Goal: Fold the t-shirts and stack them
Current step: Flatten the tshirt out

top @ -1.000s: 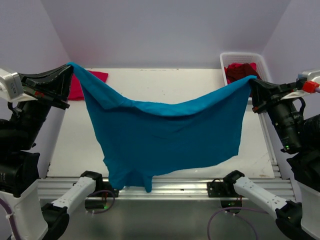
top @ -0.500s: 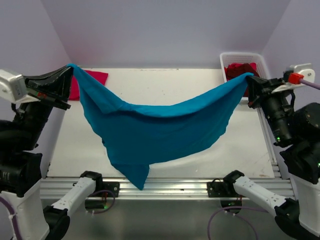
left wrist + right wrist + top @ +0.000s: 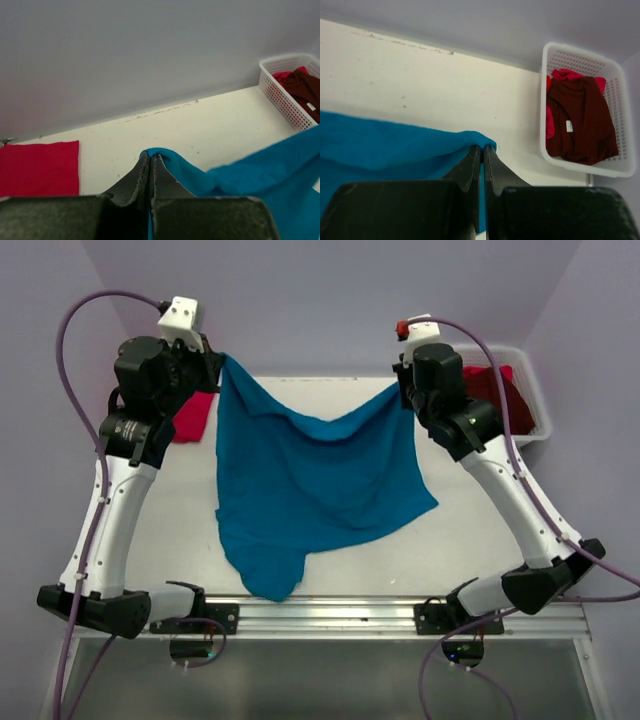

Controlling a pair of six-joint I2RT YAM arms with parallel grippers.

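A teal-blue short-sleeved cloth t-shirt (image 3: 310,480) hangs stretched between the two arms in the middle of the top view, its upper edge sagging in a curve and its lower part draped on the flat white table (image 3: 480,530), with a rumpled tail reaching the near edge at lower centre. The left gripper (image 3: 150,160) has its dark fingers pressed together on the shirt's upper left corner, a small fold of blue cloth poking out above the tips. The right gripper (image 3: 482,149) is likewise pinched tight on the upper right corner, the blue cloth trailing off to the left of its wrist view. A folded bright pinkish-red cloth shirt (image 3: 37,167) lies flat at the upper left of the table, partly hidden behind the left arm in the top view. At the upper right stands a white plastic mesh basket (image 3: 626,130), holding a crumpled dark maroon cloth shirt (image 3: 582,120) with some pinkish-red fabric (image 3: 567,75) showing beneath it.
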